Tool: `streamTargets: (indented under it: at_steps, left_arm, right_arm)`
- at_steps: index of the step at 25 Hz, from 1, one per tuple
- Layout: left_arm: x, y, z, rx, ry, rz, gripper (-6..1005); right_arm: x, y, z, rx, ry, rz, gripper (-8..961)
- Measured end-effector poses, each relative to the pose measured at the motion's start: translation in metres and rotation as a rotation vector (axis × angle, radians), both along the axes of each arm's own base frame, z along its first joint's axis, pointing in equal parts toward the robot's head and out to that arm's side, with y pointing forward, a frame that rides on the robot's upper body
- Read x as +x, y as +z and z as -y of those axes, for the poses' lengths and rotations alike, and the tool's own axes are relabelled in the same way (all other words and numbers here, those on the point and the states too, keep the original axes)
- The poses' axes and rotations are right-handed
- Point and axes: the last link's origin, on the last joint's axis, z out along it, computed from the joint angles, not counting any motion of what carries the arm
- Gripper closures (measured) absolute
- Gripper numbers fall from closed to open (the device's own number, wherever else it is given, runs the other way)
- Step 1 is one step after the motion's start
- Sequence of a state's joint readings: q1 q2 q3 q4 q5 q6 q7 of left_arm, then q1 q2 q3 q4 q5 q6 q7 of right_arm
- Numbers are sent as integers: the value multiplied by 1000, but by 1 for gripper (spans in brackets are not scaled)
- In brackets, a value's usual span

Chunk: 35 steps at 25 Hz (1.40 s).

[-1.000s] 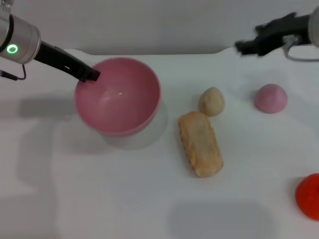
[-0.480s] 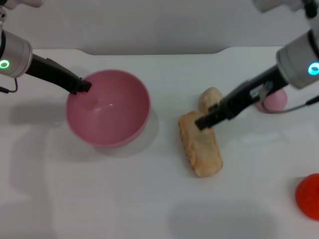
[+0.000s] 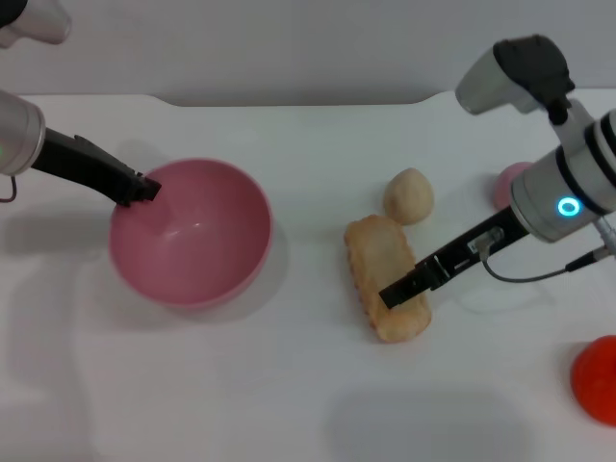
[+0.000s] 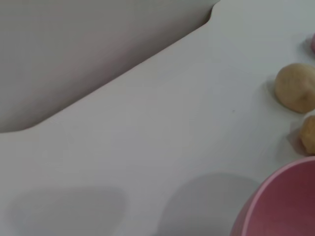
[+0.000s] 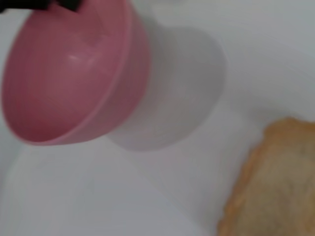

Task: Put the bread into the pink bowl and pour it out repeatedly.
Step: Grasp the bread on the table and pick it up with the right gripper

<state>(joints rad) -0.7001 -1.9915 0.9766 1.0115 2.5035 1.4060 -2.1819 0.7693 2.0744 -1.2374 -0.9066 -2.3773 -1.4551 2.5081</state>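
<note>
A white table fills the scene, with a pale grey wall behind its far edge. The left gripper reaches in from the robot's left and is clenched on the far-left rim of the pink bowl, one finger inside the rim and one outside; the bowl is held tilted, its opening turned slightly toward the gripper side, and casts a shadow on the table beside it. In the right wrist view the bowl appears held up off the table, with the dark tip of the left gripper at its rim. The right gripper comes in from the robot's right on a slanting dark finger assembly and lies over the near half of the bread; whether its fingers are spread or closed on the loaf cannot be told. The bread lies flat on the table, lengthwise toward the robot, well apart from the bowl and directly under the right gripper's tip. A beige egg-shaped lump sits just beyond the far end of the bread, almost touching it. A small pink dome shows partly behind the right arm. A red object sits at the table's near right edge.
</note>
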Motion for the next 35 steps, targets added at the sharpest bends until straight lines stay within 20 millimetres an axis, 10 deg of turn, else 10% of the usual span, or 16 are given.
streamTargets:
  at_steps: [18, 35]
  left_arm:
    - [-13, -4, 12, -13, 25, 5, 951]
    - [-9, -4, 10, -17, 18, 5, 951]
  right_arm:
    - [10, -4, -3, 33, -18, 11, 433]
    - [-4, 34, -6, 188, -44, 33, 442]
